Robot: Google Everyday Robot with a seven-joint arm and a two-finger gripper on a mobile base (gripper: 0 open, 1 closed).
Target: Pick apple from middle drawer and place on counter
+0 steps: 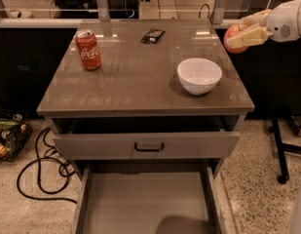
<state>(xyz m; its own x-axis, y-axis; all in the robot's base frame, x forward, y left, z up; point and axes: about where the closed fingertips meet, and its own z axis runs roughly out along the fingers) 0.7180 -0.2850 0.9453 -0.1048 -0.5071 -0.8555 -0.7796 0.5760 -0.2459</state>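
My gripper (241,32) comes in from the upper right and is shut on the red and yellowish apple (233,35). It holds the apple in the air above the right rear edge of the glossy grey-brown counter (140,77), behind the white bowl. The middle drawer (145,206) is pulled out at the bottom of the view and its flat grey floor is bare.
A red soda can (88,49) stands at the counter's rear left. A white bowl (199,75) sits at the right. A small dark packet (153,35) lies at the rear centre. A drawer front with a black handle (148,146) sits slightly open. Cables (40,172) lie on the floor at left.
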